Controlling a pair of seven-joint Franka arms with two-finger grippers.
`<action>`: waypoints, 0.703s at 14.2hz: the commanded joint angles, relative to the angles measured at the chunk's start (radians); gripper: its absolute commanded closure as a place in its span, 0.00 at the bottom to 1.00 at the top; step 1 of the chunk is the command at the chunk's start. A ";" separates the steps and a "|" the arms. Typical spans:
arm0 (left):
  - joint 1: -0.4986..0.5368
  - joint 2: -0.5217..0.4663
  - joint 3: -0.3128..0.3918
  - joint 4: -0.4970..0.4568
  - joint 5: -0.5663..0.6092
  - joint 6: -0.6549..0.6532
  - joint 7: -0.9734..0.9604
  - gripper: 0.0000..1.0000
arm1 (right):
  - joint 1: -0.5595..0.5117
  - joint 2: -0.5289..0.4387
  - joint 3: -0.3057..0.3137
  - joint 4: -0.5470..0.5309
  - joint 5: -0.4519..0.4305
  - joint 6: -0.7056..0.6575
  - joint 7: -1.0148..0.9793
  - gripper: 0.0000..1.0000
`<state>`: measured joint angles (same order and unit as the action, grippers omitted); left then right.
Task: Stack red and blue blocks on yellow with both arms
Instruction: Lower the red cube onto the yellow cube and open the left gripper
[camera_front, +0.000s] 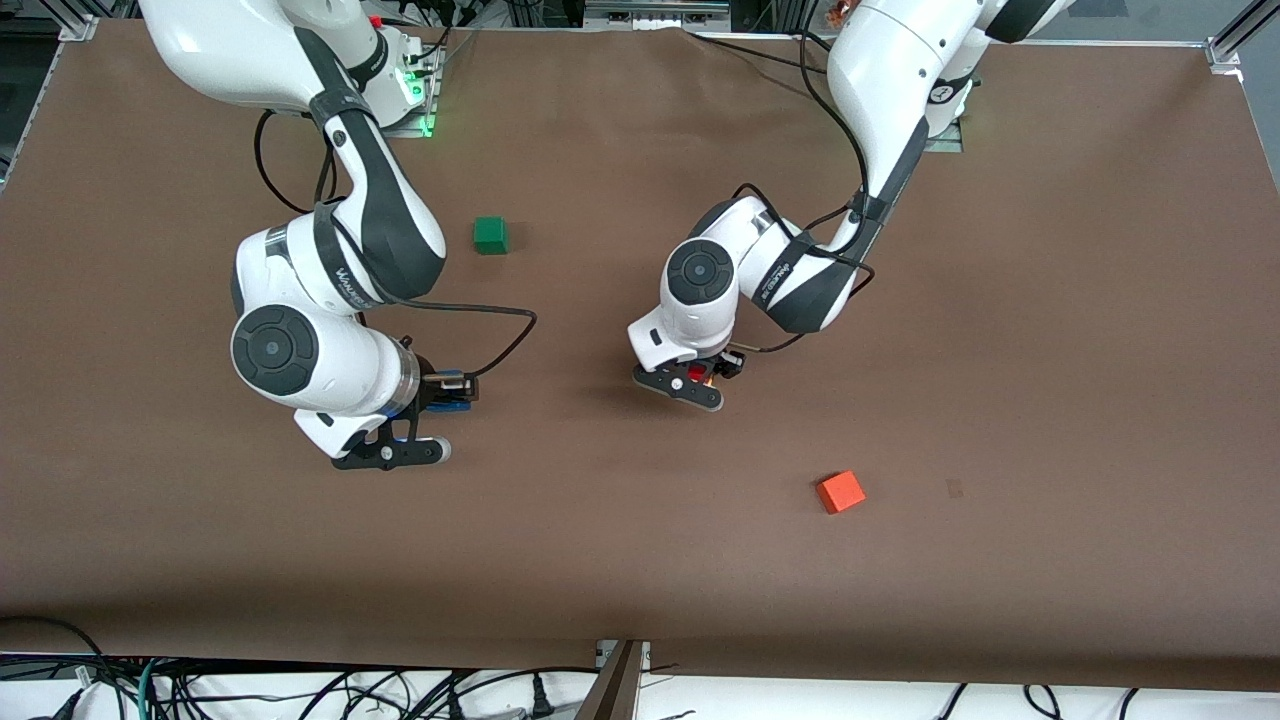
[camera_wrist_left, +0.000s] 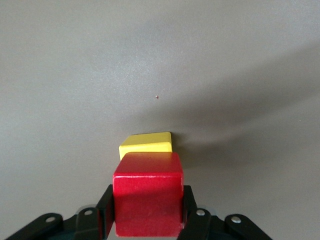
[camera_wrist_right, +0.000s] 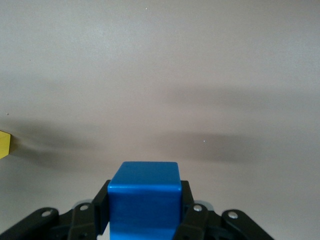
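Note:
My left gripper (camera_front: 697, 378) is shut on the crimson red cube (camera_wrist_left: 148, 192) and holds it over the middle of the table. The yellow cube (camera_wrist_left: 146, 143) sits on the table just under and slightly past the red cube; I cannot tell whether they touch. In the front view the left hand hides the yellow cube, and only a bit of the red cube (camera_front: 696, 372) shows. My right gripper (camera_front: 445, 392) is shut on the blue cube (camera_wrist_right: 144, 200) and holds it above the table toward the right arm's end. The yellow cube also shows at the edge of the right wrist view (camera_wrist_right: 4, 145).
A green cube (camera_front: 490, 235) lies on the brown table (camera_front: 1000, 400) closer to the robots' bases, between the two arms. An orange-red cube (camera_front: 841, 491) lies nearer to the front camera than the left gripper, toward the left arm's end.

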<state>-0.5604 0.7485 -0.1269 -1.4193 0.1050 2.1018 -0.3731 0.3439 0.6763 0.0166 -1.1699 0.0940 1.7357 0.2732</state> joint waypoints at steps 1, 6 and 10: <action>-0.004 0.008 0.007 0.017 0.021 0.003 -0.023 0.00 | 0.006 -0.004 0.000 0.001 0.012 0.002 0.018 0.75; 0.011 -0.038 0.007 0.023 0.015 -0.034 -0.024 0.00 | 0.024 -0.004 0.000 0.001 0.012 0.002 0.049 0.75; 0.123 -0.116 0.007 0.072 0.016 -0.130 -0.023 0.00 | 0.070 -0.004 0.000 0.002 0.012 0.025 0.151 0.75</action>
<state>-0.5080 0.6886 -0.1120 -1.3650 0.1050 2.0326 -0.3896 0.3872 0.6763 0.0177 -1.1699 0.0943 1.7484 0.3652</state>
